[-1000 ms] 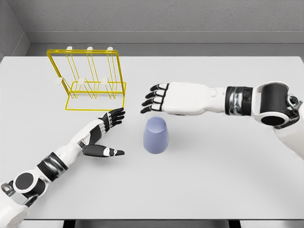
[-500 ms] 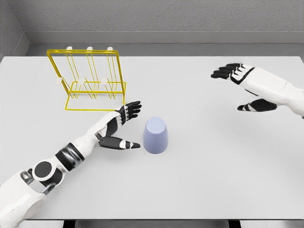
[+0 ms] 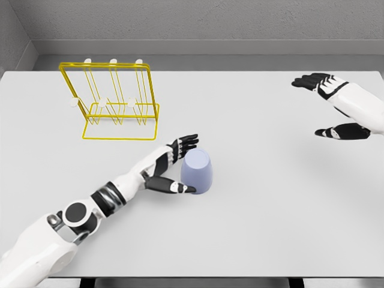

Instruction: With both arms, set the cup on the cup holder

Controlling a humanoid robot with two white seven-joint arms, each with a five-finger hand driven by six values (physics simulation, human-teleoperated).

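Note:
A pale lilac cup stands upside down on the white table, just left of the middle. My left hand is open around the cup's left side, fingers behind it and thumb in front, at or very near its wall. The yellow wire cup holder with white-tipped pegs stands upright at the back left, apart from the cup. My right hand hovers open at the far right, well away from the cup.
A grey wall runs behind the table's far edge. The table's front edge lies close along the bottom of the view.
My left hand has slid right and forward until it brackets the cup. My right hand, which hovered just above the cup, has pulled back to the far right.

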